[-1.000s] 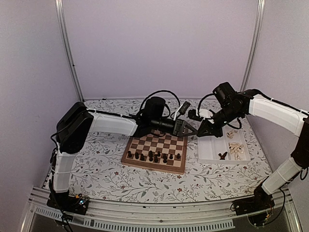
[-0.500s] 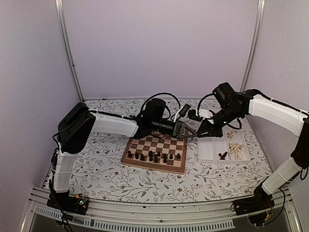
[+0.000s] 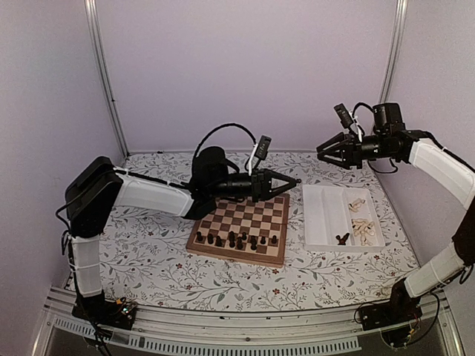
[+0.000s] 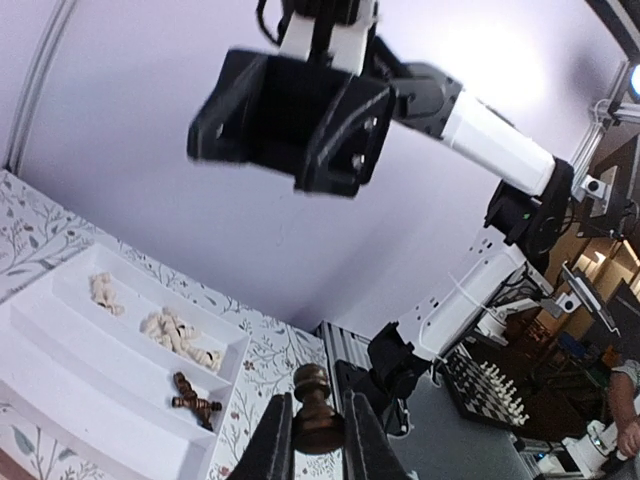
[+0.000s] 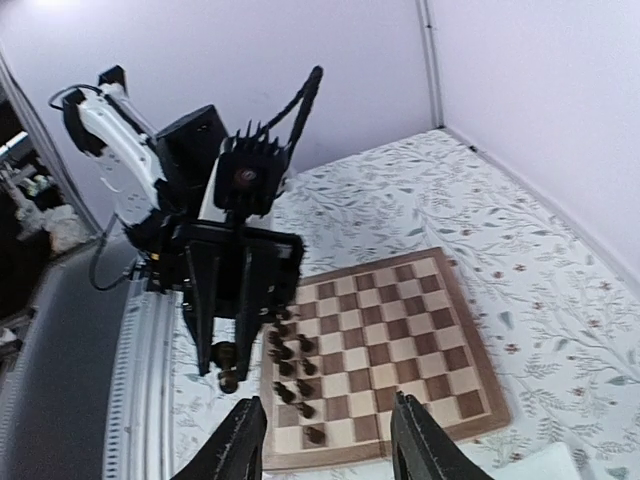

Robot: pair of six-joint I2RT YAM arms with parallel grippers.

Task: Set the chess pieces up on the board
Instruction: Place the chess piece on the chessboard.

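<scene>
Left arm (image 3: 152,196) is stretched out near-horizontal, forearm running rightward above the far edge of the board (image 3: 256,216), wrist level. The left gripper (image 3: 295,180) points toward the tray side. Its jaws are pinched on a dark piece (image 4: 316,400), gripped low on the body, knob end sticking out past the fingertips. That piece is up in the air, off the board. Right arm (image 3: 439,159) is raised high, forearm coming back leftward above the white tray (image 3: 318,216). The right gripper (image 3: 324,149) points left at the other one, well apart from it, jaws spread with nothing between them. Board sits mid-table on the floral cloth (image 3: 148,259), just left of the tray. A cluster of dark pieces (image 3: 236,239) stands on its two near rows. Cream pieces (image 3: 361,225) lie loose toward the tray's right side, and two dark ones lie at the tray's near end.
</scene>
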